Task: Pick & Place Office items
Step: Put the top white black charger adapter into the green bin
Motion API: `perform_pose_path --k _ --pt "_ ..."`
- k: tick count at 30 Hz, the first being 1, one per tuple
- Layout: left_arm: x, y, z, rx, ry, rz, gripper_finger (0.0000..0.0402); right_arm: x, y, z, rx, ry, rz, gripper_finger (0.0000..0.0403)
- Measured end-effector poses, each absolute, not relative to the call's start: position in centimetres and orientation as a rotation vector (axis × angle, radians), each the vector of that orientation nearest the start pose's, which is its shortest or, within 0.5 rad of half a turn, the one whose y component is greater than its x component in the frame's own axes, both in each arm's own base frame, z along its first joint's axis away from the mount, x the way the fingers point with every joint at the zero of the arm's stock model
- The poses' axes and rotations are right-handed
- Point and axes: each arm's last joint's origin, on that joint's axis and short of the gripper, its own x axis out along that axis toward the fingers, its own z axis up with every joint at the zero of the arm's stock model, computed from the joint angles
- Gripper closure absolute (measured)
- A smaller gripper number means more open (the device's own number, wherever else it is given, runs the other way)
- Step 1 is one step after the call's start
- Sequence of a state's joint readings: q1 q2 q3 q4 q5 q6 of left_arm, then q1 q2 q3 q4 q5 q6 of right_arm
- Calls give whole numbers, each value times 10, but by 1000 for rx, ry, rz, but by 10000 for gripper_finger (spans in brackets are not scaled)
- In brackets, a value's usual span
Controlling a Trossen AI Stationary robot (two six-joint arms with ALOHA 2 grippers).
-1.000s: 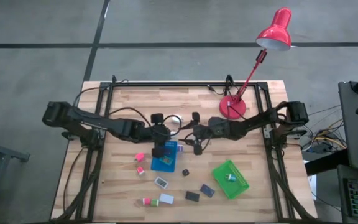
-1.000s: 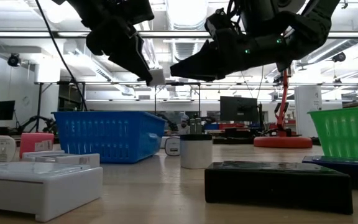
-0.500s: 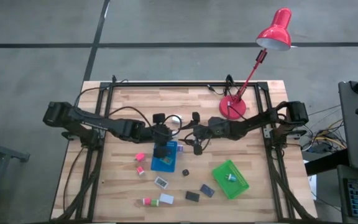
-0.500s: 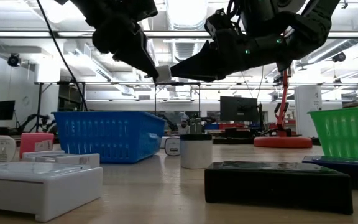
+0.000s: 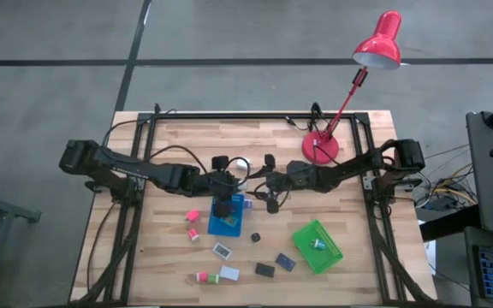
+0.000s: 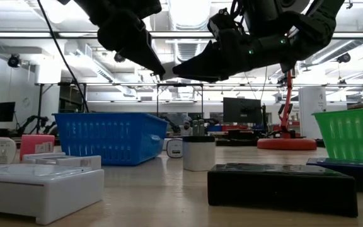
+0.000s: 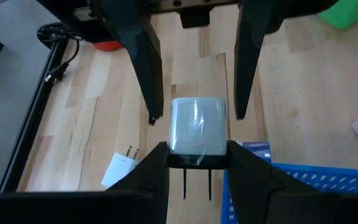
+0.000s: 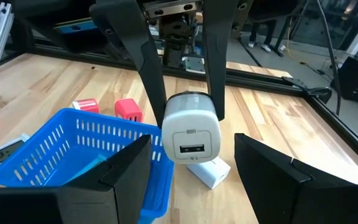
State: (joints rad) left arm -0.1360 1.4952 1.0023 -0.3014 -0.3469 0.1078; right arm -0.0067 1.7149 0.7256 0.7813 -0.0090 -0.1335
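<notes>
The left gripper (image 7: 197, 163) gripped a white USB charger (image 7: 197, 126) above the blue tray's (image 5: 227, 224) far edge; the right gripper (image 8: 191, 163) hovered opposite, fingers spread, empty.

Left tool (image 5: 223, 204) with charger (image 7: 196, 126) above tray (image 5: 227, 220), right tool (image 5: 266, 201) alongside.

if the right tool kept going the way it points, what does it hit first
Most likely the white charger gripped by the left tool: it hangs directly ahead of the right tool, between its open fingers' line. Depth is unclear, so the gap cannot be judged. The blue tray sits beside and below.
</notes>
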Motion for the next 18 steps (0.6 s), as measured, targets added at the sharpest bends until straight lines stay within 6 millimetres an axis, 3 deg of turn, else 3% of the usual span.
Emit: perform_pose_path --k 18 --pt "310 -33 237 277 768 141 281 338 -2 175 -131 195 16 179"
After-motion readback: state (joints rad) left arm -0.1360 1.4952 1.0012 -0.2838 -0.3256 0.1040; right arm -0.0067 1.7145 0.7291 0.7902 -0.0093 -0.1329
